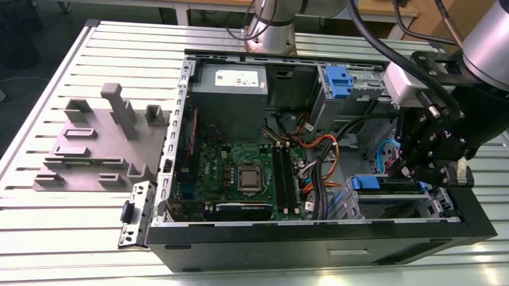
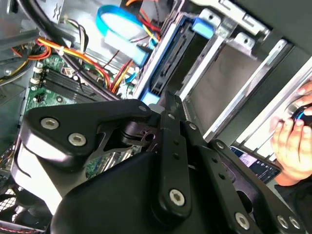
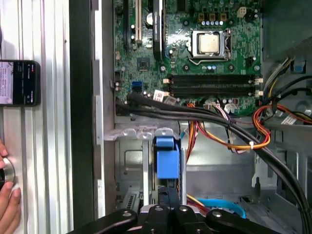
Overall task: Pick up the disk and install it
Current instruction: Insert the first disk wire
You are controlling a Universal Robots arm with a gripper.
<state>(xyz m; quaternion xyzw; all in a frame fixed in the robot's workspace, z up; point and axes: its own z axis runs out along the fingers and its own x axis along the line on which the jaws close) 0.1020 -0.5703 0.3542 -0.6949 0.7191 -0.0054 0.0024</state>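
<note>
The disk [image 1: 370, 182] stands on edge in the drive cage at the case's front right corner, with its blue bracket tab facing the motherboard. In both wrist views it shows edge-on: a blue-framed dark slab [image 2: 168, 61] and a blue tab [image 3: 165, 163] between silver rails. My gripper [image 1: 413, 174] hangs right over that bay. Its black fingers sit together with no gap, and the tips [image 2: 167, 103] rest at the near end of the disk [image 3: 169, 195]. I cannot tell whether they pinch any part of it.
The open case holds a green motherboard [image 1: 242, 173], a grey power supply [image 1: 230, 89], a blue latch [image 1: 338, 80] and cable bundles [image 3: 219, 119] close to the bay. A grey fixture [image 1: 95, 143] sits on the slatted table. A person's hand [image 2: 292, 141] and a phone [image 3: 19, 83] lie beside the case.
</note>
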